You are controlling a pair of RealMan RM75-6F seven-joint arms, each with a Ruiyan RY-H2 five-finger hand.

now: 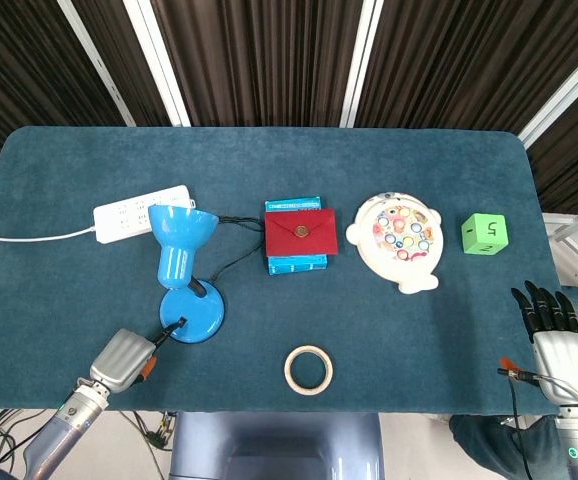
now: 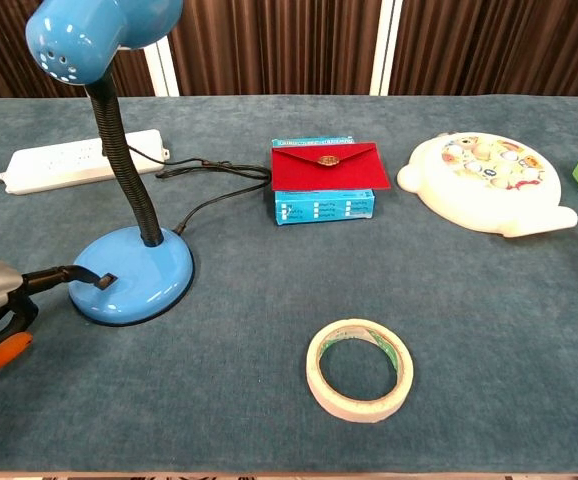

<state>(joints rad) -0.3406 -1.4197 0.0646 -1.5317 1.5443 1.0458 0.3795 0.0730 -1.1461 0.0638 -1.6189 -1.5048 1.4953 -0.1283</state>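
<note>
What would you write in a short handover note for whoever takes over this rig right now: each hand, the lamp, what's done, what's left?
Left hand: one fingertip on the base of the blue gooseneck desk lamp, at its black switch; holds nothing.
Right hand: empty, fingers apart, at the table's right edge.
Lamp plugged into the white power strip.
Done: reach to the switch.
Left: probably pressing it; can't tell if lit.

Table [image 1: 419, 330] covered in dark teal cloth. Far-left: white power strip [image 1: 141, 212]. Blue desk lamp [image 1: 191, 315] base toward the near-left edge. Centre: blue box [image 1: 296, 264], red envelope [image 1: 300, 232] on top. Right of it a white round toy board [image 1: 402, 240]; green cube [image 1: 484, 234] near right edge. Tape roll [image 1: 308, 369] at near edge, middle.
</note>
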